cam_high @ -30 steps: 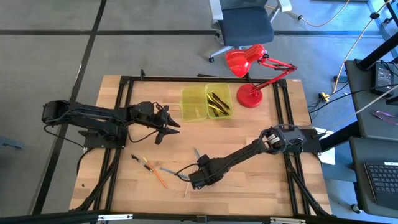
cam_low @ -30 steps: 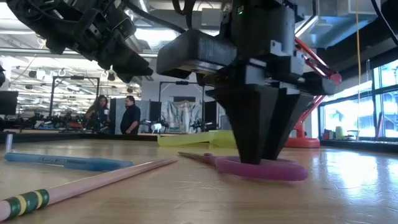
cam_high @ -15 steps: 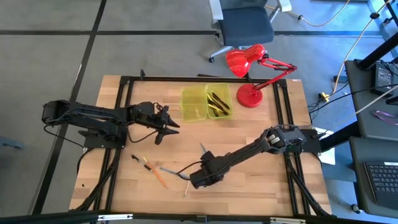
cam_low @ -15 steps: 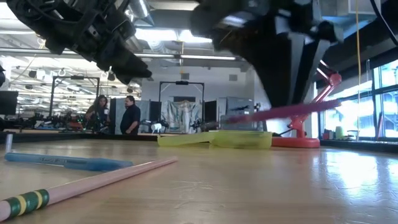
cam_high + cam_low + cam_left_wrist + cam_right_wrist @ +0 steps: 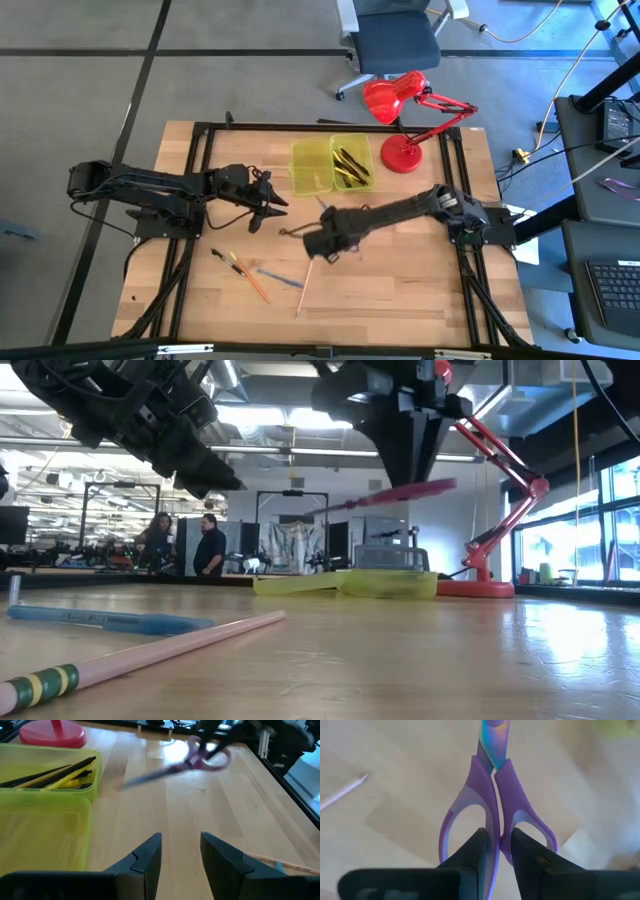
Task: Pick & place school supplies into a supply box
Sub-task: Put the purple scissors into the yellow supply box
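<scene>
The scissors (image 5: 492,800) have risen off the worktop (image 5: 420,290), clamped in the right tool (image 5: 497,847); its wrist view shows the grip. Left tool (image 5: 180,852) hovers apart.

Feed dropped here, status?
Right pincer shut on scissors, airborne. Left pincer open, idle near supply box. Nothing blocking the box.

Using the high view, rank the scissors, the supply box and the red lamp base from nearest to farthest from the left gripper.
From the left gripper:
1. Scissors, held off the table by the right gripper, just toward the table's middle.
2. Supply box, at the far edge.
3. Red lamp base, beyond the box, on the right arm's side.
</scene>
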### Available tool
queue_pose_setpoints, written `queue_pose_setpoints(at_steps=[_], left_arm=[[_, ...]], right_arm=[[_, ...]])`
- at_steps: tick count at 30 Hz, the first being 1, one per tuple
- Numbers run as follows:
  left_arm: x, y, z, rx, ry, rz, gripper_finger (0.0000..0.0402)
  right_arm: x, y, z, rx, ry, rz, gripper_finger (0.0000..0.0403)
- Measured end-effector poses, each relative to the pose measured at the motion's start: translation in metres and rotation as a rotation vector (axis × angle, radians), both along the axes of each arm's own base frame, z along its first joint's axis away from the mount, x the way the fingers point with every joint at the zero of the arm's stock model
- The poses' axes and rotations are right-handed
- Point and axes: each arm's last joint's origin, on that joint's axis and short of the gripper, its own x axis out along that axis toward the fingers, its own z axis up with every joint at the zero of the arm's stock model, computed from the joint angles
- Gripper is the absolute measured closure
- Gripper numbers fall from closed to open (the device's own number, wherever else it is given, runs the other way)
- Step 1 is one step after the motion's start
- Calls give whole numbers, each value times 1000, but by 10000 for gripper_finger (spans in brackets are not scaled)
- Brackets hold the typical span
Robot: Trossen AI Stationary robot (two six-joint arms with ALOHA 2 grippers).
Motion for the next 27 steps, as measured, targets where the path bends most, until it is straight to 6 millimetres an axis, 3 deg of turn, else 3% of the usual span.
queue_pose_setpoints(at_steps=[4, 9, 18, 22, 27], left_arm=[[-1, 0, -1, -3, 14, 0, 274], [-1, 0, -3, 25, 29, -14, 274], [-2, 0, -3, 64, 31, -32, 274], [-2, 0, -3, 62, 31, -31, 274], [-2, 0, -4, 29, 38, -16, 274]], right_arm=[[-13, -34, 14, -3, 8, -27, 326], [-32, -90, 12, -7, 20, -47, 326], [-50, -195, -37, 9, -85, -98, 326], [-55, -221, -52, -3, -130, -126, 326], [-56, -237, -59, 29, -210, -146, 324]])
